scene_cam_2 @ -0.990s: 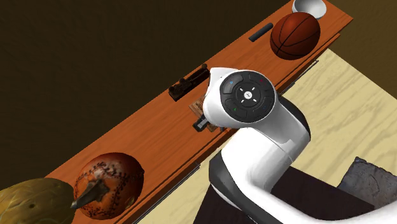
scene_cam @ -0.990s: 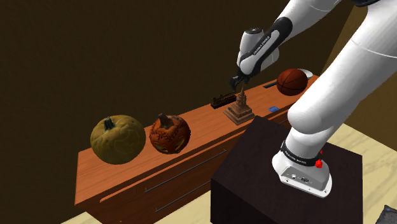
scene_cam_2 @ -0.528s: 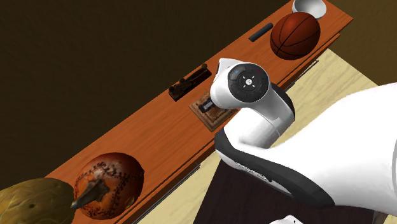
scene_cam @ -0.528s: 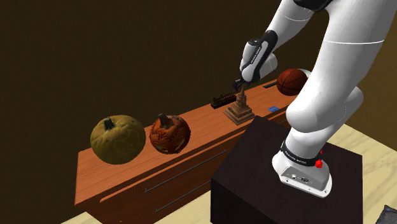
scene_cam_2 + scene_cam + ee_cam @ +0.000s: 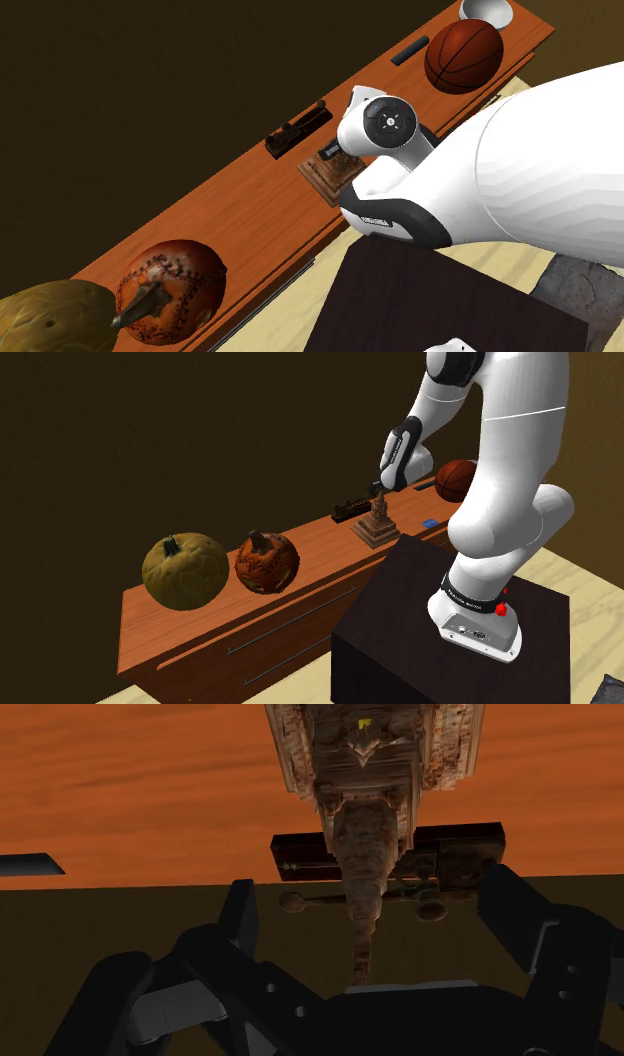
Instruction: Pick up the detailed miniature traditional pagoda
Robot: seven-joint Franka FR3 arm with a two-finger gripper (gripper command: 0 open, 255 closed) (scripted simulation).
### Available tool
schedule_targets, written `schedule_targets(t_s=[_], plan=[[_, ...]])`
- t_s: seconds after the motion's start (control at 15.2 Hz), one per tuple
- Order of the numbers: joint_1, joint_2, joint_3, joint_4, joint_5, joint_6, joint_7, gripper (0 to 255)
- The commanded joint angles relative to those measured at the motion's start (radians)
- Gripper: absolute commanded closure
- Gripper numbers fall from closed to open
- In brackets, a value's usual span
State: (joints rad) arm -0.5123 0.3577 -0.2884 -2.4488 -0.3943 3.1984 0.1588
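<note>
— Two fingers on the end effector (image 5: 372,904): how do we find them?
— Spread wide. In the wrist view we see them standing on either side of the thin spire of the pagoda (image 5: 365,824), neither one touching it, so nothing is held.
— And where do we place the pagoda itself?
— Upright on the wooden desk (image 5: 310,547), on its square stepped base, near the front edge and just beyond the dark stand (image 5: 400,622). In the shoulder view the end effector hangs right over its tip.
— What do we see around it?
— A small dark device with a knobbed lever on a flat base lies just behind it, toward the wall, apart from the base. Toward the shoulder view's left, well apart, an orange carved pumpkin (image 5: 267,561) and a yellow-green pumpkin (image 5: 184,570) sit close together. At the other end of the desk we see a basketball (image 5: 463,54), with a white bowl (image 5: 486,10) and a short dark bar (image 5: 409,50) just beside it.
— Does anything hide the pagoda?
— In the second exterior view the wrist of the white arm (image 5: 520,170) covers the spire, and we make out the brown base below it.
</note>
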Motion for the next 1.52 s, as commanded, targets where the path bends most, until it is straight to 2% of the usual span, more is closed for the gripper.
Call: schedule_targets(t_s=[0.0,0.33,0.4,0.99,1.45], plan=[[0.008,0.037,-0.009,0.009,0.001,0.029,0.007,0],[0.021,0.096,-0.022,0.024,0.007,0.073,0.016,0],[0.019,0.098,-0.021,0.024,0.006,0.075,0.015,255],[0.021,0.096,-0.022,0.024,0.007,0.073,0.016,255],[-0.009,-0.018,0.008,-0.002,-0.002,-0.014,-0.003,255]])
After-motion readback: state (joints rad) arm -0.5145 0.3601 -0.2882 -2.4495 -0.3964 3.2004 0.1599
